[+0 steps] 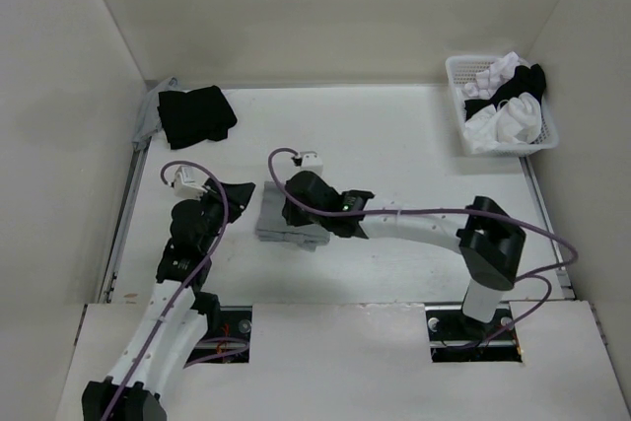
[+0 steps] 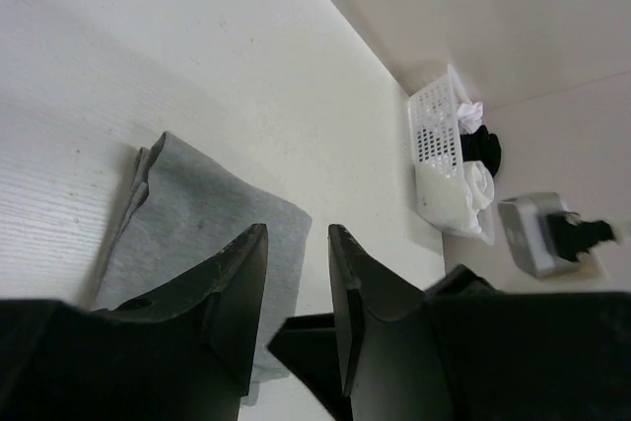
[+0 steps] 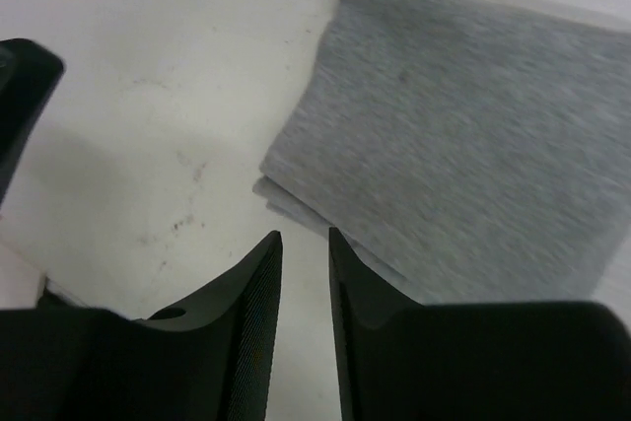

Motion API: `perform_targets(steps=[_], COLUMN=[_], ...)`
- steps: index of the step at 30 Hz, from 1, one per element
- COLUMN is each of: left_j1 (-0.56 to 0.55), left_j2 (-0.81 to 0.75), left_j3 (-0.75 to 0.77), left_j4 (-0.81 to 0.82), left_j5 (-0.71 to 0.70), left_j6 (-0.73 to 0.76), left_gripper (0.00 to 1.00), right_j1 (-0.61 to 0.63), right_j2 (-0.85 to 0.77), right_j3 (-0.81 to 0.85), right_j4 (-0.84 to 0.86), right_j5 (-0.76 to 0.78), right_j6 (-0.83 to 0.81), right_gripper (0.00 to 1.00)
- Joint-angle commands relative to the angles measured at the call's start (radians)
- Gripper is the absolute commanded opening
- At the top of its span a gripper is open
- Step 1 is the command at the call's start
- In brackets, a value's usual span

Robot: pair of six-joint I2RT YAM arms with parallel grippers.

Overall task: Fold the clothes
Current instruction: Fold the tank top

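White table (image 1: 414, 155); grey top (image 3: 473, 145) lies folded in a small stack mid-table, between my arms. My left gripper (image 2: 296, 234) and right gripper (image 3: 304, 236) are both parted, holding nothing, well above the table, the left beside the top and the right over it. Risk: if I move down, a fingertip could snag the soft knit and drag the fold open.

Seen from above, the top (image 1: 274, 226) lies on the counter (image 1: 394, 145), near its middle. The left hand (image 2: 296, 234) sits just beside the top, at nine o'clock from it. The right hand (image 3: 301, 239) hangs above the top's edge. A folded garment (image 1: 197, 115) lies at eleven o'clock, well apart. A basket (image 1: 458, 115) stands at two o'clock, farther off, with bundled clothes (image 1: 508, 110) in it.
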Motion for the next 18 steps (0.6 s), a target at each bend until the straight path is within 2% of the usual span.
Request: perform_targets(steps=[1, 3, 5, 10, 15, 18], left_j1=[-0.056, -0.108, -0.158, -0.263, -0.267, -0.257], left_j2=[0.067, 0.136, 0.204, 0.371, 0.454, 0.489], left_j3=[-0.003, -0.019, -0.034, -0.089, -0.163, -0.195], left_j4=[0.121, 0.176, 0.23, 0.344, 0.394, 0.405], left_j5=[-0.006, -0.029, -0.057, -0.124, -0.167, -0.167], left_j6=[-0.019, -0.021, -0.021, -0.021, -0.03, -0.035], left_gripper=[0.3, 0.3, 0.29, 0.28, 0.28, 0.28], right_j1=[-0.052, -0.085, -0.118, -0.196, -0.256, -0.297], right_j2=[-0.139, -0.144, -0.127, -0.012, 0.118, 0.204], right_j3=[-0.124, -0.185, -0.225, -0.232, -0.193, -0.144], right_j4=[0.183, 0.251, 0.333, 0.514, 0.697, 0.722], right_j5=[-0.021, -0.076, -0.129, -0.335, -0.441, -0.466], right_j6=[0.017, 0.02, 0.018, 0.064, 0.135, 0.188], right_gripper=[0.22, 0.11, 0.07, 0.04, 0.03, 0.02])
